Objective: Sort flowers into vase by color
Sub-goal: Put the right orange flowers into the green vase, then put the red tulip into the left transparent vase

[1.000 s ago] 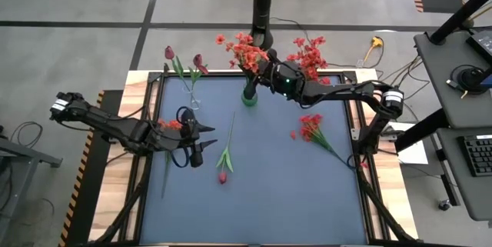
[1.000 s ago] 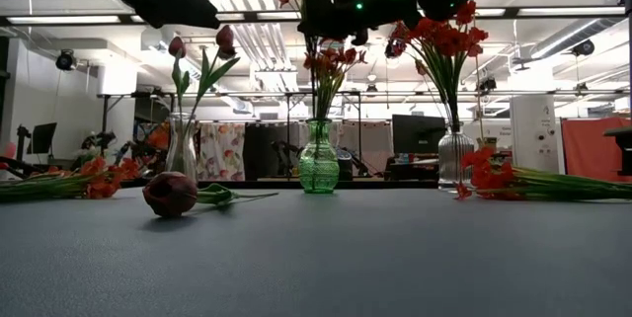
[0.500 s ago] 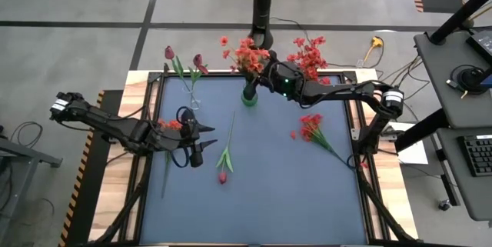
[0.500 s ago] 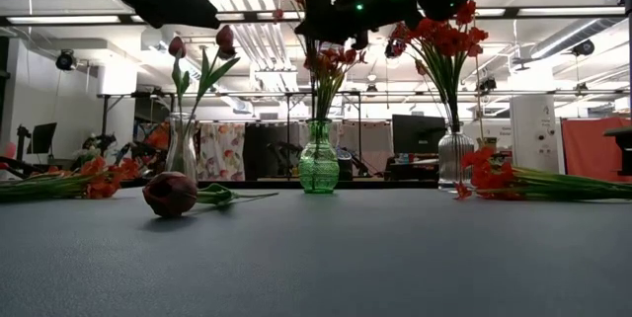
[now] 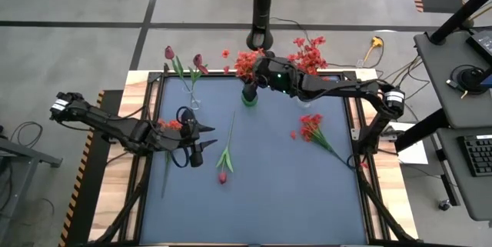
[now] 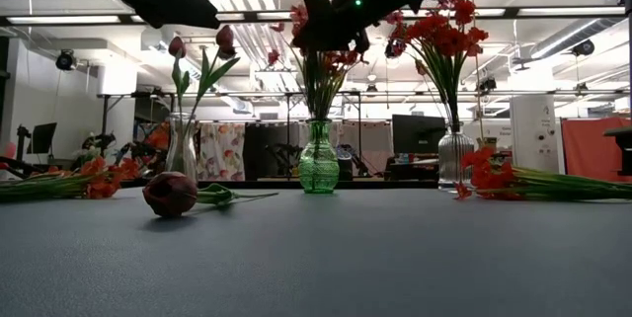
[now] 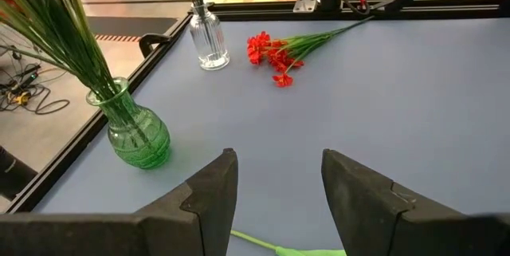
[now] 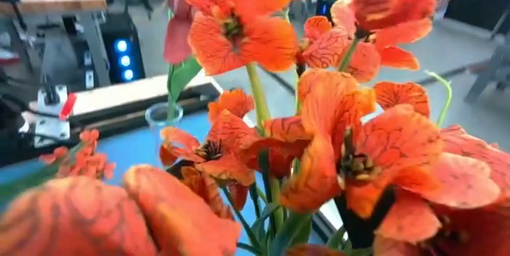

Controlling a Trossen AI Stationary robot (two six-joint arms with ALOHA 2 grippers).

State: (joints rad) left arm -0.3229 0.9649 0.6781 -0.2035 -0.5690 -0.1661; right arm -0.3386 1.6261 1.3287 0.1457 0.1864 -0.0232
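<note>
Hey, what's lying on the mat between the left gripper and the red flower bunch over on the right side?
A single tulip, bud toward the near edge, lies between the left gripper and the red bunch in the high view.

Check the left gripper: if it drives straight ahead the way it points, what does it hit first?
Probably nothing on the table close by. The left gripper, fingers open, points across bare mat between the green vase and the loose red flowers; depth beyond them is unclear.
</note>
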